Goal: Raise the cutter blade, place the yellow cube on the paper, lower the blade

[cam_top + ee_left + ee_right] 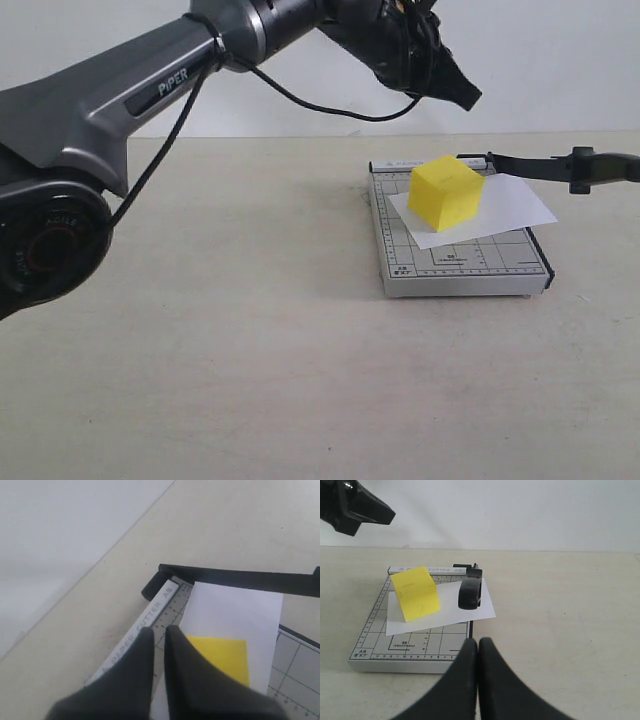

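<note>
The yellow cube (pixel 447 193) rests on the paper (pixel 520 207), which lies on the grey gridded trimmer (pixel 460 265). The cutter blade (pixel 545 166) stands raised off the base, and nothing holds its thick handle (pixel 592 168). My left gripper (pixel 462 95) hangs shut and empty above and behind the cube. From the left wrist, its fingers (pixel 175 645) point down at the trimmer's ruler edge (pixel 152 615) beside the cube (pixel 225 655) and paper (pixel 235 607). My right gripper (pixel 478 642) is shut and empty, raised in front of the trimmer, facing the cube (pixel 416 594) and blade handle (pixel 470 592).
The beige table (pixel 250 330) spreads wide to the left of and in front of the trimmer. A white wall (pixel 560 60) runs behind. The left arm's body (pixel 110 110) and cable span the upper left of the exterior view.
</note>
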Controlling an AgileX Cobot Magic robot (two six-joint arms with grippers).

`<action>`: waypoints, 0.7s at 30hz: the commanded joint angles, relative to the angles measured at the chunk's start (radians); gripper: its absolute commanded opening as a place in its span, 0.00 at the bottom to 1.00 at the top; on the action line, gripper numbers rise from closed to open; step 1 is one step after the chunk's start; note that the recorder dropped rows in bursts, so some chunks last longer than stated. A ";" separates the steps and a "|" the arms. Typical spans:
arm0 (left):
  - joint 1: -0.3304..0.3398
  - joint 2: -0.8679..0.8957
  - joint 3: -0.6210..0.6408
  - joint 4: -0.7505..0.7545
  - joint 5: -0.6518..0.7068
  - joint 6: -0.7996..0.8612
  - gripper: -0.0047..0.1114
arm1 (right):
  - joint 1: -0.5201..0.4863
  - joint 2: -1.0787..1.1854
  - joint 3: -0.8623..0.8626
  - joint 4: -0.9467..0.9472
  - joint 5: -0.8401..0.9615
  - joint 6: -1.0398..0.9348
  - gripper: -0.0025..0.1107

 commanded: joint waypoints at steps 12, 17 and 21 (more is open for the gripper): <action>0.013 -0.015 -0.002 0.037 -0.064 -0.355 0.08 | 0.001 -0.002 0.001 0.001 -0.004 -0.005 0.02; 0.008 -0.021 -0.002 0.147 -0.090 -0.520 0.08 | 0.001 -0.002 0.001 0.001 -0.004 -0.005 0.02; -0.010 -0.039 -0.002 0.276 -0.109 -0.608 0.08 | 0.001 -0.002 0.001 0.001 -0.004 -0.005 0.02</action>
